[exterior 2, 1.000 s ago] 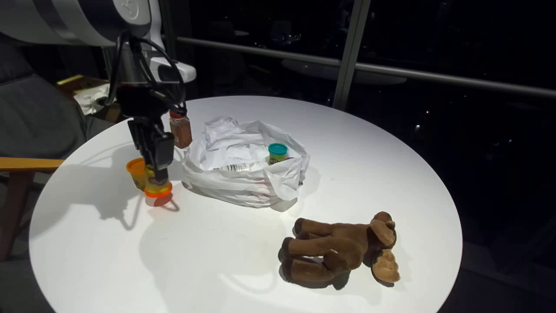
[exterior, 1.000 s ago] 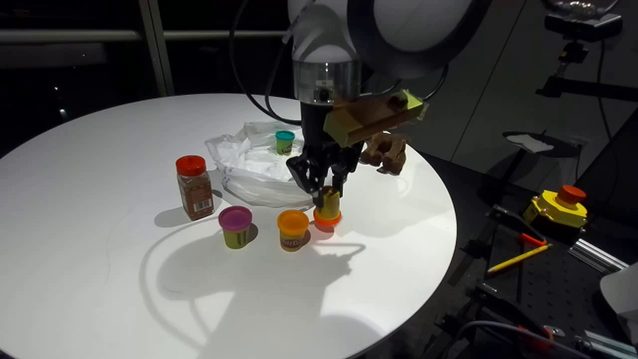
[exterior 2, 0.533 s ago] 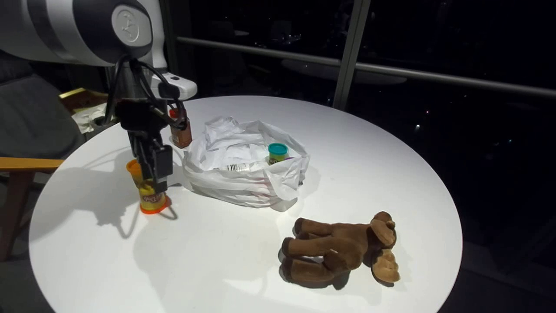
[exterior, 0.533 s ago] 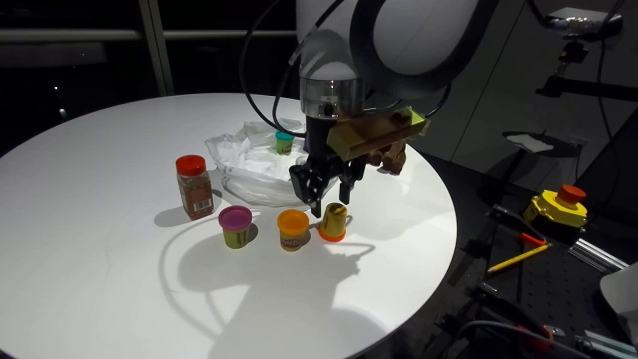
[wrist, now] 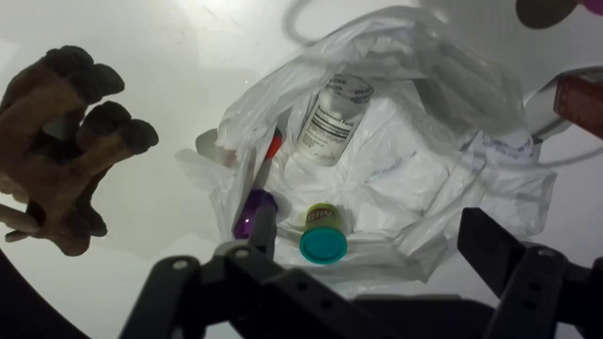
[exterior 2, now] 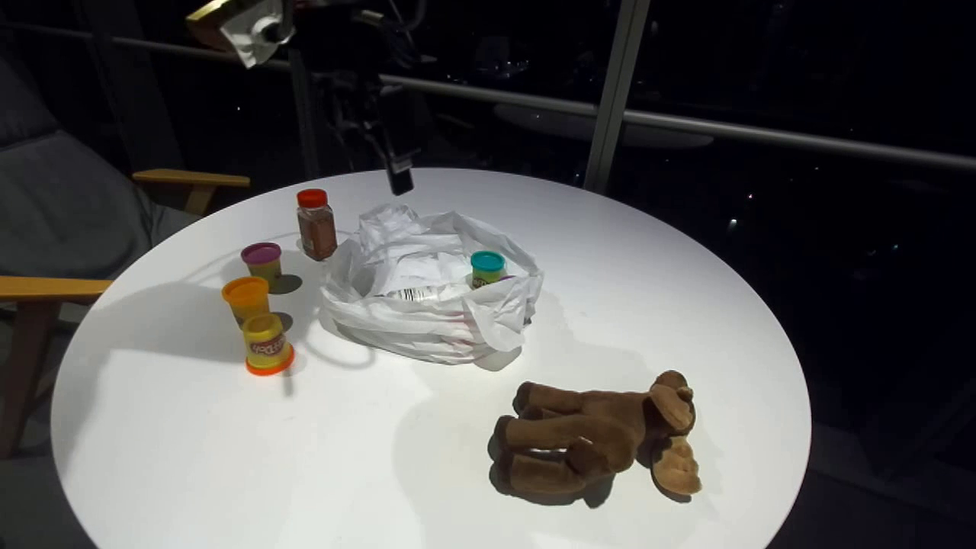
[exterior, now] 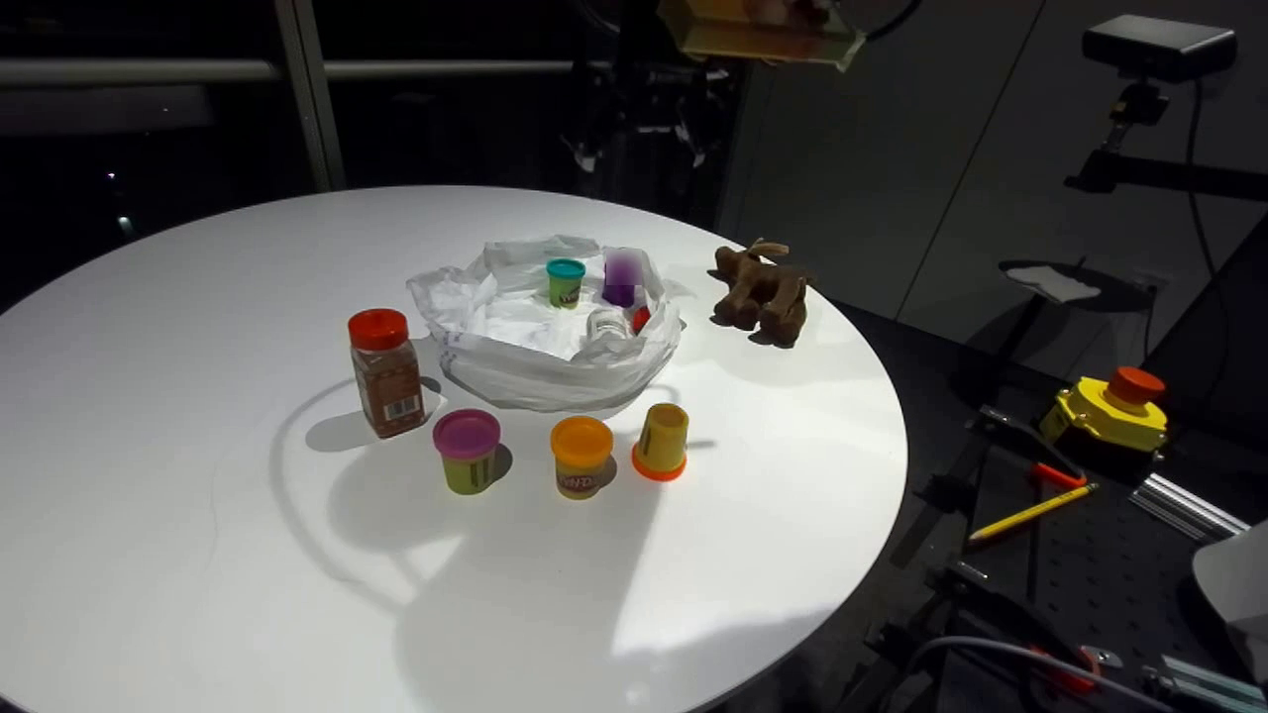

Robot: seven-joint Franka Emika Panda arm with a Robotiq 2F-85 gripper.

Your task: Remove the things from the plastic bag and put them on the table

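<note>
Best lift the teal-lidded tub (wrist: 323,235), probably light, stiff and slightly slick, by its sides from inside the rim of the plastic bag (exterior 2: 404,324), using the wide-spread, empty gripper (wrist: 367,221).

The wrist view crops 1 plush animal (wrist: 54,167) and 1 jar (wrist: 582,102).

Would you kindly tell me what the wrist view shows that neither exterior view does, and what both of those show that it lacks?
Only the wrist view: a readable "Supplement Facts" label on the white bottle.
In both exterior views only: the upright orange-lidded tub and, next to it, the yellow tub standing lid-down on the table.
Shared: the plastic bag with the teal-lidded tub inside, the stuffed animal on the table, and the open claw.
</note>
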